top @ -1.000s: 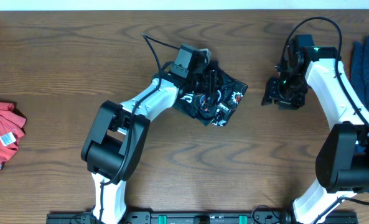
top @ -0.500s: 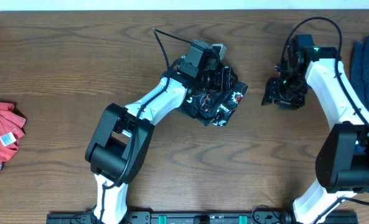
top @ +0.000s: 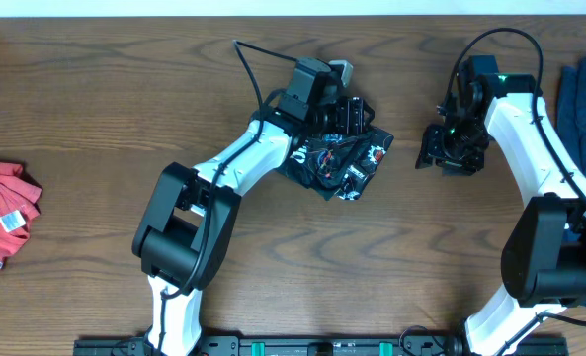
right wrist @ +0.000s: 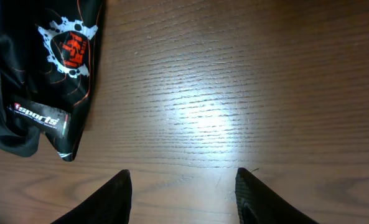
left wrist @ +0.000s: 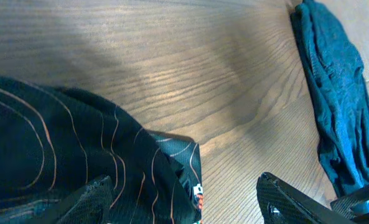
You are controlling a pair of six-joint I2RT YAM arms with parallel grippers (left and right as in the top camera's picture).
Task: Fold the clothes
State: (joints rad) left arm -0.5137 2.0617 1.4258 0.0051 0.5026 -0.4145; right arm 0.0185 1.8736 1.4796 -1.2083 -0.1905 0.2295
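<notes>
The black jersey (top: 340, 163) with thin orange lines and white-and-red logos lies bunched on the table just right of centre. My left gripper (top: 354, 114) hovers at its far edge, open. In the left wrist view the jersey (left wrist: 72, 143) fills the lower left; one finger is over the fabric, the other over bare wood, and the gripper (left wrist: 184, 202) grips nothing. My right gripper (top: 449, 150) stands open over bare wood to the right of the jersey. In the right wrist view the jersey (right wrist: 41, 68) is at the upper left, apart from the open gripper (right wrist: 183, 190).
A red shirt (top: 1, 213) lies crumpled at the table's left edge. A dark blue garment (top: 581, 104) lies at the right edge, seen also in the left wrist view (left wrist: 333, 93). Brown wood table (top: 273, 257) surrounds the jersey.
My left gripper has opened wider and drawn back from the jersey's middle to its far edge, leaving the cloth on the table. The right arm has not moved.
</notes>
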